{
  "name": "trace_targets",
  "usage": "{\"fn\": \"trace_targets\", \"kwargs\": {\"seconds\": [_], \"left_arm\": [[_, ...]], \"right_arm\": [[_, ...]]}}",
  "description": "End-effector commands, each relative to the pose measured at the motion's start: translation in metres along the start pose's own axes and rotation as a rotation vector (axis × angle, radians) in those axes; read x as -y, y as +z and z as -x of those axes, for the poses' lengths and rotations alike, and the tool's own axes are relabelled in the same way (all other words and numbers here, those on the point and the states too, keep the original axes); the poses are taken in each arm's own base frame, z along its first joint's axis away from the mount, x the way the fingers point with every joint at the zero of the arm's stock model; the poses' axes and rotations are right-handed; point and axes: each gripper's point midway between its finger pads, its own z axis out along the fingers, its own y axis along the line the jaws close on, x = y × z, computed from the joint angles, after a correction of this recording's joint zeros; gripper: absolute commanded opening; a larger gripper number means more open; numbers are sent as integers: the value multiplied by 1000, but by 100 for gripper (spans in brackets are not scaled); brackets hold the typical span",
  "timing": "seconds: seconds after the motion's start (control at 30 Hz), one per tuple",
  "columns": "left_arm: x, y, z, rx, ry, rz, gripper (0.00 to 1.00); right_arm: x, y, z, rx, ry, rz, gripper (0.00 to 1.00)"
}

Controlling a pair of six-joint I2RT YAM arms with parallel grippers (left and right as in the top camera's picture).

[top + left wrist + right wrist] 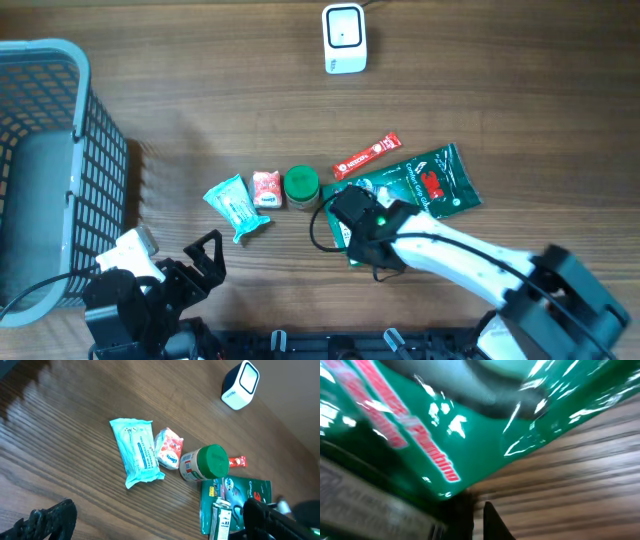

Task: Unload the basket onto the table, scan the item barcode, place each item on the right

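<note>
1. R gripper (346,208): jaws closed. By overhead + wrist views they are just beside the near-L end of the pouch (430,182). Wrist cam is filled w/ glossy green film right at the fingers, but the tips are over bare table beside it, tho the view is blurred.
2. Pouch lies mid-table, R of centre, printed side up. Its long axis runs diagonal, from the end near the robot out to far-R. The far end points away from the gripper.
3. Barcode: not seen in any view. Prob. on the underside, but can't tell.
4. Scanner (344,40) sits at the far edge, well apart, almost straight ahead of R gripper and L of the pouch's axis. Stick (367,155) lies between them, just beside the pouch's far-L edge. Jar (301,184) is just beside the gripper on its L.
5. Key relation: scanner is up-table of the near end. So the pouch likely needs lifting, carrying fwd over the stick, and prob. turning so the code faces the window.
6. L gripper (208,258): jaws wide apart, holding nothing. It sits at the near-L by the basket (100,140), well apart from the pouch. R arm is nearer by far.
</note>
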Motion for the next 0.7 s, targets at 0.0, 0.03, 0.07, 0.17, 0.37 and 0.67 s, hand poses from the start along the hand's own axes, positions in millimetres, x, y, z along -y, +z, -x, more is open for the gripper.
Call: {"fn": "trace_targets", "kwargs": {"seconds": [0.0, 0.03, 0.07, 0.17, 0.37, 0.67], "left_arm": [[2, 0, -1, -5, 25, -10, 100], [1, 0, -1, -6, 25, -9, 100], [1, 0, -1, -6, 24, -9, 100], [1, 0, -1, -5, 25, -9, 100], [2, 0, -1, -5, 25, -10, 100], [1, 0, -1, -6, 25, -9, 100]], "right_arm": [[-23, 3, -38, -236, -58, 122, 5], [-44, -7, -47, -307, -66, 222, 4], [-64, -17, -52, -356, -81, 320, 4], [-122, -53, -52, -400, -162, 600, 5], [-121, -50, -36, -294, -162, 573, 5], [-111, -45, 9, -41, -106, 452, 82]]}}
